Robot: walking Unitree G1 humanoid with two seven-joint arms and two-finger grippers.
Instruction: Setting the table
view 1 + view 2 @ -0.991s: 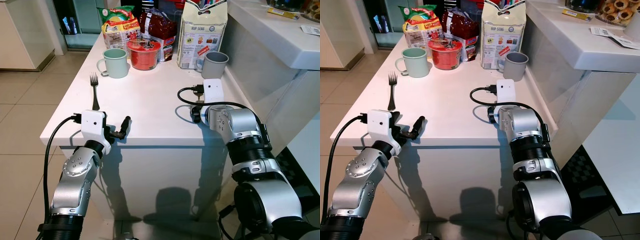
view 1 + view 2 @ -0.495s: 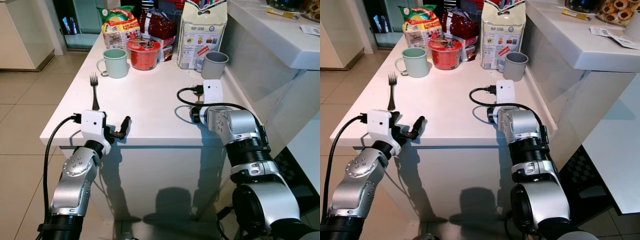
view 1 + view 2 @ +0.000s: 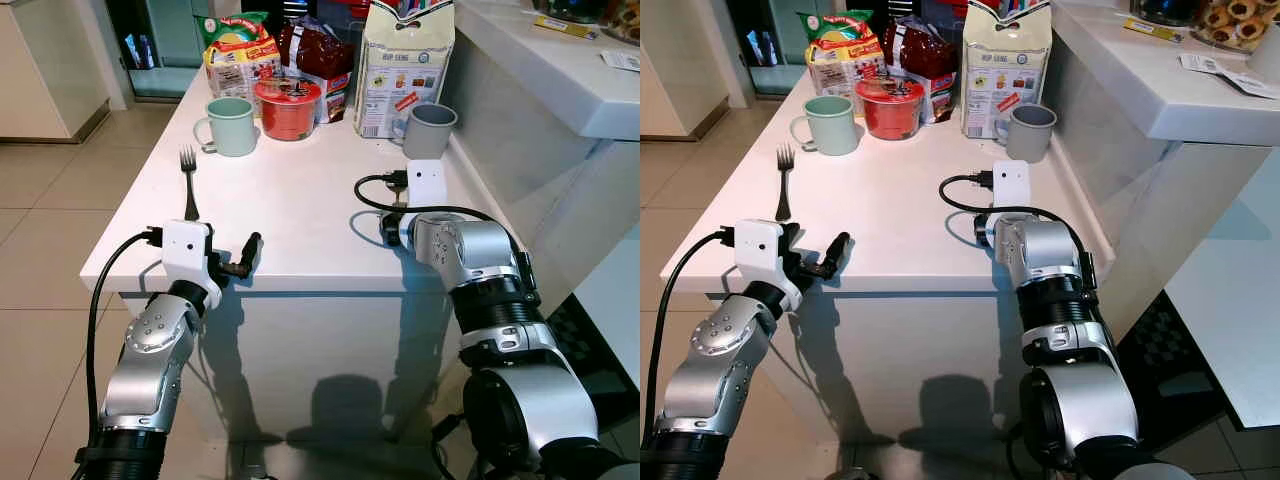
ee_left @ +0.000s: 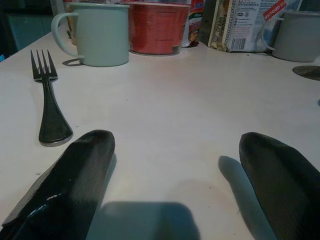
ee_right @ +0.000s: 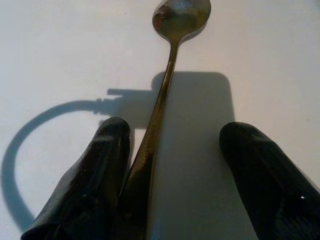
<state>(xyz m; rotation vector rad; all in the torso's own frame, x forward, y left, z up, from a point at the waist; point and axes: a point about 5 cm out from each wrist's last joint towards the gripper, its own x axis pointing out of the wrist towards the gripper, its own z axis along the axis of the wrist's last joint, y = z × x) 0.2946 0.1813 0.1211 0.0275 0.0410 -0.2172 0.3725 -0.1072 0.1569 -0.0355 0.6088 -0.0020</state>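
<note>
Spoon [image 5: 159,115] lying flat on the white table [image 3: 300,190], right side near the front edge, handle between the open fingers of the right gripper [image 5: 170,175]. Touching one finger [image 5: 95,175], clear of the other. Looks like either just set down or about to be grabbed, can't tell which tbh. Next prob: pull the wrist back w/o dragging it.

Fork [image 3: 188,180] already laid on the left, just beyond the left gripper [image 4: 175,175], fingers spread wide, empty. Green mug [image 3: 231,125], red tub [image 3: 289,106], grey mug [image 3: 431,129] at the far end.

Spoon hidden under the right wrist in head views. No plate visible.
</note>
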